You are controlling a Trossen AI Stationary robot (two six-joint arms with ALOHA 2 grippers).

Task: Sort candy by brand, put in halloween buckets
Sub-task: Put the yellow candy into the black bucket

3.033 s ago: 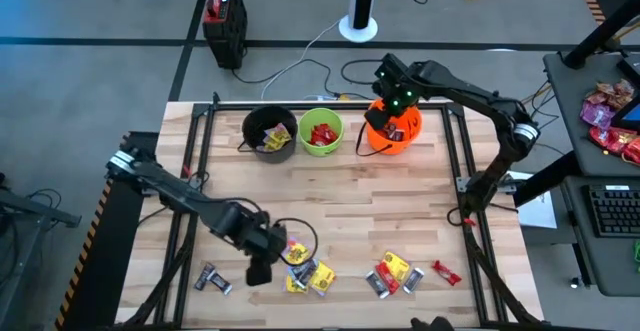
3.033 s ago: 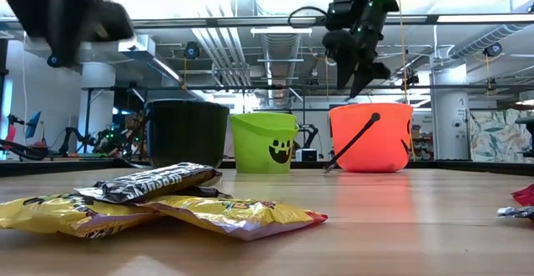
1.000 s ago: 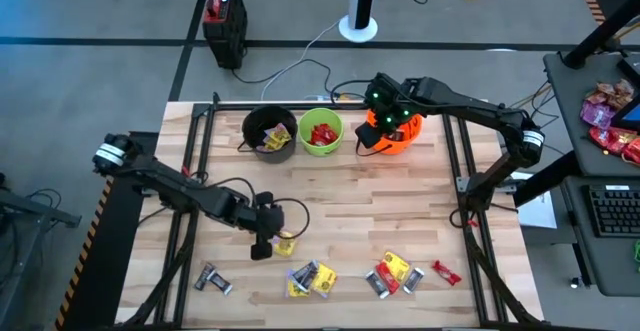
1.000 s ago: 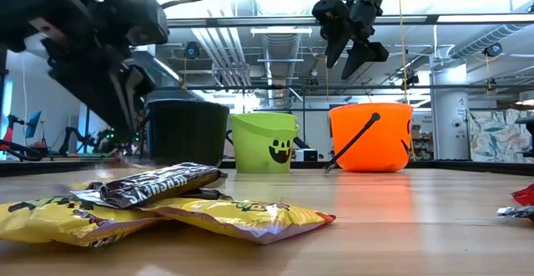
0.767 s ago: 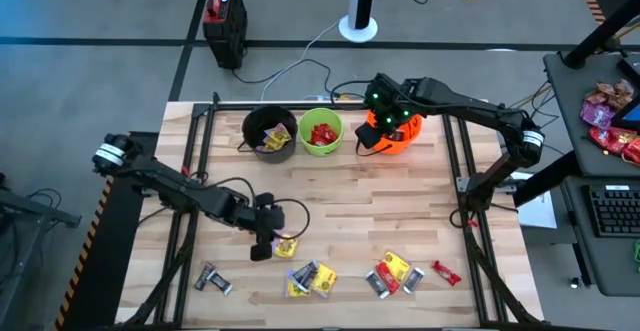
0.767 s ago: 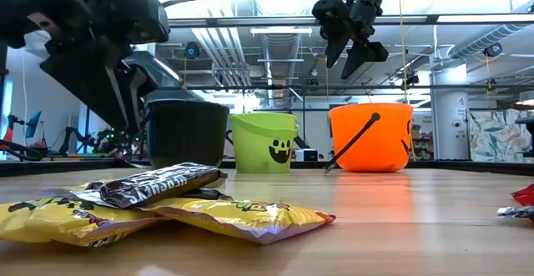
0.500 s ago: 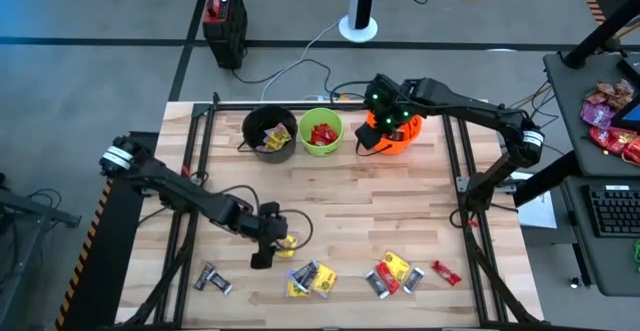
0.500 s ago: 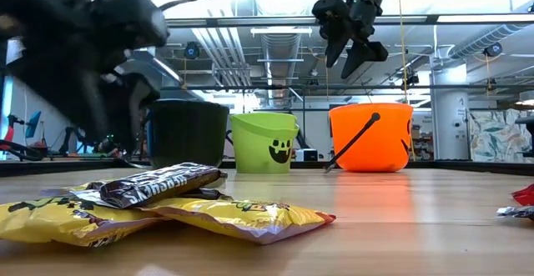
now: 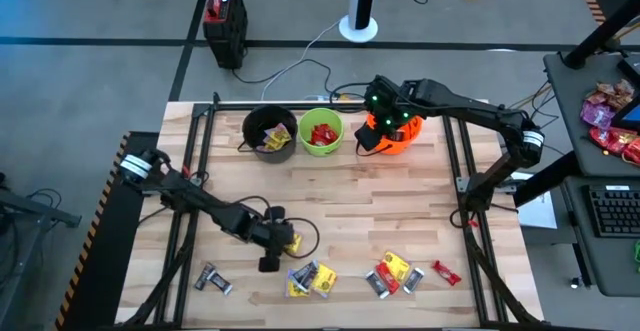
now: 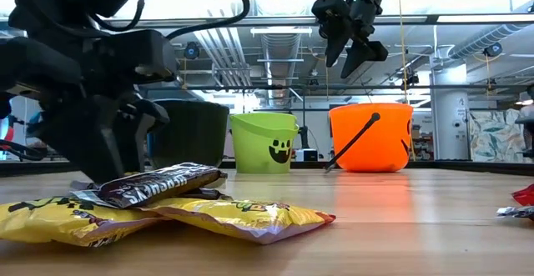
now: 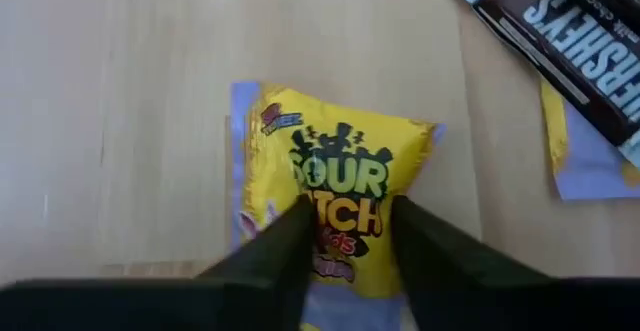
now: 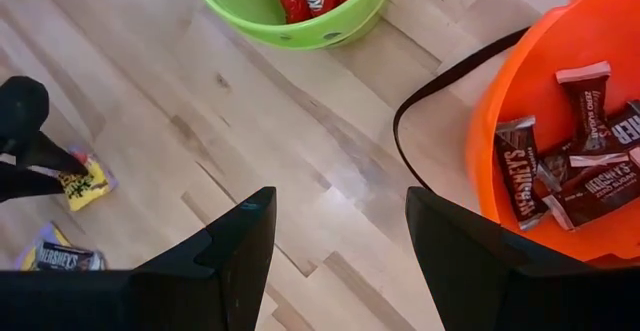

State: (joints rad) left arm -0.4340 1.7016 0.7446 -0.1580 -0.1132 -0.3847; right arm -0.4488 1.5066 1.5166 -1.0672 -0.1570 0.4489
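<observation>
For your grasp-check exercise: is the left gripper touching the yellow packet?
Touching. In the left wrist view the left gripper has both fingers pressed against the yellow packet, which shows between them.

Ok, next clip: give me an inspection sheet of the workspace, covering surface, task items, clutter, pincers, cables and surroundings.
Surface: wooden table, bare in the middle.
Task items: black bucket holds yellow packets; green bucket holds red bars; orange bucket holds dark brown bars. Loose candy lies along the near edge.
Clutter: nothing seen on the table.
Pincers: left pincer shut on a yellow Sour Patch packet lying on the wood; right pincer open, empty, raised beside the orange bucket.
Cables: white and black leads on the floor behind the table.
Surroundings: black case on the floor; side desk with a keyboard and candy bags.
</observation>
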